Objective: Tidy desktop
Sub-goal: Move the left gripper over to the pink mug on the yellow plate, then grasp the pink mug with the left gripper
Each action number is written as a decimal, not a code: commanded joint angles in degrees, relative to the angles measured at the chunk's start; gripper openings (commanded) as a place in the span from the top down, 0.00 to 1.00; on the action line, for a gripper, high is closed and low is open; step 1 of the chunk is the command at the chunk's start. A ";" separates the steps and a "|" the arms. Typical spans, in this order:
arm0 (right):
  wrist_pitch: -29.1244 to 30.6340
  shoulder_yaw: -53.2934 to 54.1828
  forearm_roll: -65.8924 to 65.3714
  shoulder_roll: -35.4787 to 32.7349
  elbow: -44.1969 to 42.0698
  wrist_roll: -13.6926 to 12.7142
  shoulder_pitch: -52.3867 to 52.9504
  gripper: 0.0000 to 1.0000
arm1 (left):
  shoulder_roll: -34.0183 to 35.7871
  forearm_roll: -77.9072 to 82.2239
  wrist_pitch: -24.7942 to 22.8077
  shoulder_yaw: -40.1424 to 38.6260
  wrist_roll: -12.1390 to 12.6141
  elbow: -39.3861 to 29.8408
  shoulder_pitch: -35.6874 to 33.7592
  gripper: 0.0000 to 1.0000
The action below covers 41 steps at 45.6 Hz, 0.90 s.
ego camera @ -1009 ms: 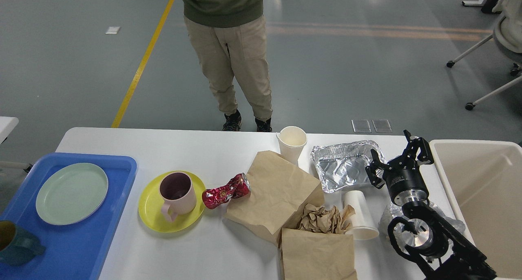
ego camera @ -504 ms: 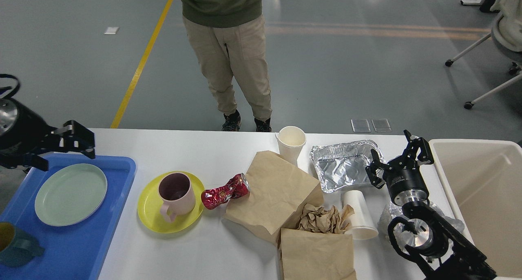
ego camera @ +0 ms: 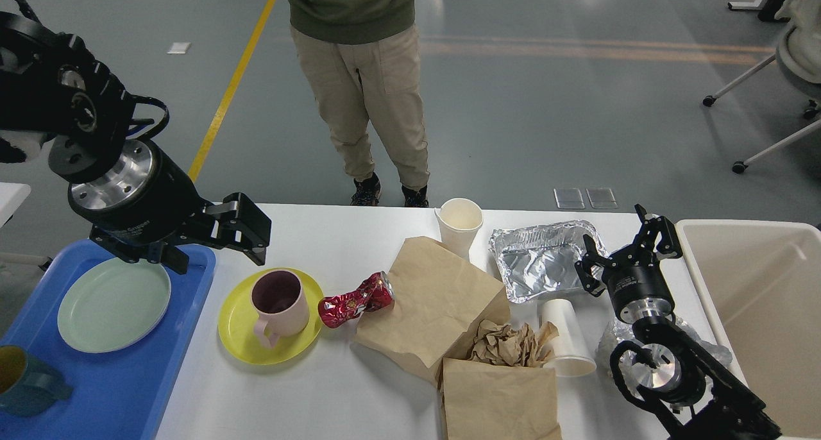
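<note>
Head view: worktop spanning lower frame, littered. Left gripper at left, jaws parted and empty, hovering well above and left of pink mug on yellow plate (likely reaching; next, descend and grip). Right gripper spread, empty. Blue tray cut off at left.

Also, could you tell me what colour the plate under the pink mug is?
The plate is yellow, seen clearly in the head view, with the pink mug standing on it.

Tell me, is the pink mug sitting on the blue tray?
No, the pink mug stands on the yellow plate on the desktop, beside the blue tray.
</note>
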 commanded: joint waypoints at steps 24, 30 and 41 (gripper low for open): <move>0.00 0.00 0.00 0.00 0.08 0.00 0.00 0.00 | -0.17 -2.38 3.75 -1.16 0.05 9.57 16.89 0.07; 0.00 0.00 0.00 0.00 0.08 0.00 0.00 0.00 | 0.36 -5.54 7.08 -0.55 0.93 13.17 23.75 0.08; 0.00 0.00 0.00 0.00 0.08 0.00 0.00 0.00 | 0.54 -5.46 16.40 -1.25 3.48 23.10 38.17 0.07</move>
